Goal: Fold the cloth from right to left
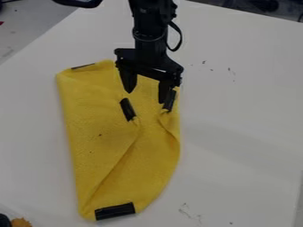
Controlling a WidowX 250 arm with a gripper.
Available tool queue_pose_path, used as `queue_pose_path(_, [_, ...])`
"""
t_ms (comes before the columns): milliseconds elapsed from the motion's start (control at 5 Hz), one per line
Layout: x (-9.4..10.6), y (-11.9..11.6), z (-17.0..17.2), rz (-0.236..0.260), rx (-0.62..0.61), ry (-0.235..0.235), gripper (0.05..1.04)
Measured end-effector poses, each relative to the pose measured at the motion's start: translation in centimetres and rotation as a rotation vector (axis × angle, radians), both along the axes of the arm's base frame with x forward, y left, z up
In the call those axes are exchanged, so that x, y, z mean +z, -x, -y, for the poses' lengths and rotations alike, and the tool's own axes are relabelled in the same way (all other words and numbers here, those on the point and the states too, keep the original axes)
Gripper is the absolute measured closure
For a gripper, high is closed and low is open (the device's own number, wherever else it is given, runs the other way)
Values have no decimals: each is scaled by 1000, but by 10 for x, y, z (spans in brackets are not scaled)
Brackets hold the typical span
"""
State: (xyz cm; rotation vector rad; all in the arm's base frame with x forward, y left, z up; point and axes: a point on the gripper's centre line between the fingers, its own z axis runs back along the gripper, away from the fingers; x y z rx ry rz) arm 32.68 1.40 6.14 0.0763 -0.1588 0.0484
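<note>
At the near left of the bench (pixel 237 146), as the camera sees it, an orange, ragged-edged thing (pixel 21 222) sits beside a rounded black thing (pixel 4 221). To the right of these, a black strip (pixel 115 211) lies across the near end of the yellow cloth (pixel 95 146), and a few dark marks (pixel 190 213) dot the bench top.

The cloth lies left of the bench's middle, long from near to far. Its left side is fairly straight, its right side bows out at the near part, and a slanting crease runs from the near left up towards the middle. Farther up, a second strip (pixel 128 110) lies on the cloth, with puckers at its near end. A third (pixel 170 101) is at the right side, by one finger of the claw (pixel 146 97).

The claw hangs over the far part of the cloth, its two fingers spread wide with yellow cloth visible between them. A fourth strip (pixel 83 66) marks the cloth's far left corner. Beyond, the black arm (pixel 149 26) comes in over the bench's far side.
</note>
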Motion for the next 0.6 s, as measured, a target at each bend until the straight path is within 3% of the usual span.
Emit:
queue_pose_path(400, [-28,-1,2,-58,-31,5,83])
queue_pose_path(600, [-35,-18,6,-49,-59,25,83])
